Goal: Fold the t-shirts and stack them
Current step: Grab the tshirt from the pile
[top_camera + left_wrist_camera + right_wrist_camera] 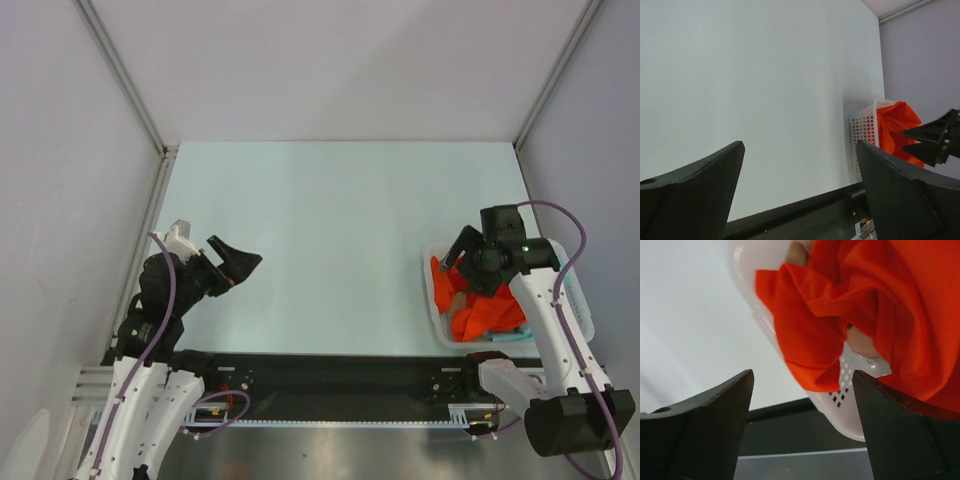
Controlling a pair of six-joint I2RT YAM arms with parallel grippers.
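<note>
So, far left, the left jaws hang over the bench spread wide, holding nothing. Moving right, the basket sits by the bench's right edge with the orange shirt bunched up inside. A bit of teal shirt shows at the near end. The right jaws sit just above the orange cloth, wide apart too, nothing clamped.
</note>
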